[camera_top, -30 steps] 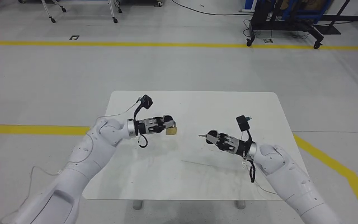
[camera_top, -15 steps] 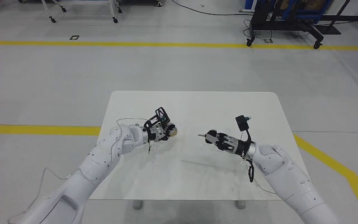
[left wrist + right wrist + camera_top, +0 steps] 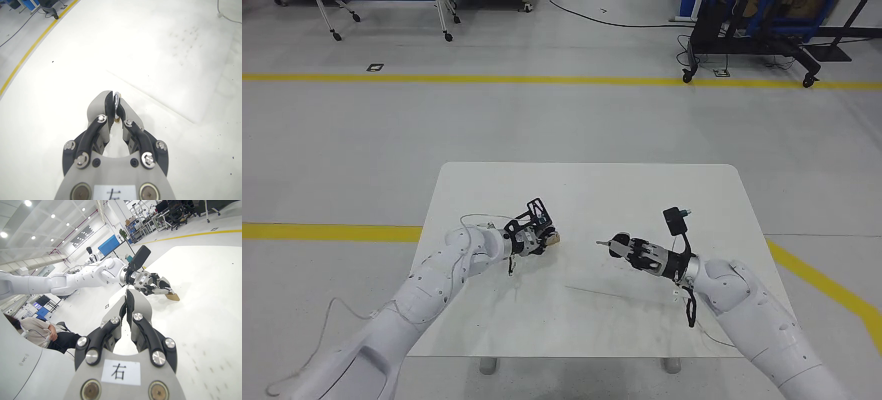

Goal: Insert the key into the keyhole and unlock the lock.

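Left arm: stretched forward and inward, wrist tilted downward.
Left gripper (image 3: 116, 106): fingers clamped on the lock (image 3: 173, 297).
Right arm: bent inward, forearm aimed at the left gripper.
Right gripper (image 3: 126, 300): pads pressed together on the key (image 3: 600, 242); held apart from the left.

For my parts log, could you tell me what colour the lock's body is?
Brass-gold; the lock shows best in the right wrist view.

Brass padlock (image 3: 172, 296) gripped by shackle (image 3: 116, 102), key (image 3: 600, 242) apart
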You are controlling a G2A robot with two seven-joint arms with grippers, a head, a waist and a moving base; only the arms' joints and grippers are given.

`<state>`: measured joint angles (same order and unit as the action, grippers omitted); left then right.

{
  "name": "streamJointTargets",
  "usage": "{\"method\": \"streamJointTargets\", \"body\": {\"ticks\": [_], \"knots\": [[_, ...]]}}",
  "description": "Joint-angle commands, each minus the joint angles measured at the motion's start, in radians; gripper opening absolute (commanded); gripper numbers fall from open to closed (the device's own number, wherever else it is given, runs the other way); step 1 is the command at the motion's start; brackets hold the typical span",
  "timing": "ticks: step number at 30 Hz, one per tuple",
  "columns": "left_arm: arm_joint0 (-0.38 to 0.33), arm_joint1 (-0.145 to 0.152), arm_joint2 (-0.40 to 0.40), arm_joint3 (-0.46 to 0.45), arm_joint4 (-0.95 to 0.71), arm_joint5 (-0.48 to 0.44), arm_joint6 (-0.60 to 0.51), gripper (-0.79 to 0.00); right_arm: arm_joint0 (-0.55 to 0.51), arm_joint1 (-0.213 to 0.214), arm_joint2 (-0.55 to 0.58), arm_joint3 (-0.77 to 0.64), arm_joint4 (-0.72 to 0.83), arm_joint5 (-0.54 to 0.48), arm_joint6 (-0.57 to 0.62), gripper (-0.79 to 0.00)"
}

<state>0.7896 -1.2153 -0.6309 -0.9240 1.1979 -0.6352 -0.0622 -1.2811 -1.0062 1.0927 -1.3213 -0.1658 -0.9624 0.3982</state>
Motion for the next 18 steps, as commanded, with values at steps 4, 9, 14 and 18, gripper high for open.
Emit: {"method": "streamJointTargets", "body": {"ticks": [4, 9, 14, 18], "knots": [[0.002, -0.003, -0.013, 0.006, -0.008, 0.000, -0.009, -0.785, -0.004, 0.000, 0.003, -0.004, -0.007, 0.000, -0.005, -0.785], [0.007, -0.005, -0.022, 0.001, -0.005, -0.008, -0.013, -0.785, -0.007, 0.000, 0.007, -0.007, -0.009, 0.000, -0.004, -0.785], [0.011, -0.007, -0.027, -0.006, 0.007, -0.010, -0.021, -0.785, -0.011, 0.000, 0.012, -0.010, -0.010, -0.003, -0.003, -0.785], [0.013, -0.011, -0.031, -0.007, 0.012, -0.001, -0.026, -0.785, -0.014, 0.001, 0.016, -0.013, -0.011, -0.005, -0.003, -0.785]]}}
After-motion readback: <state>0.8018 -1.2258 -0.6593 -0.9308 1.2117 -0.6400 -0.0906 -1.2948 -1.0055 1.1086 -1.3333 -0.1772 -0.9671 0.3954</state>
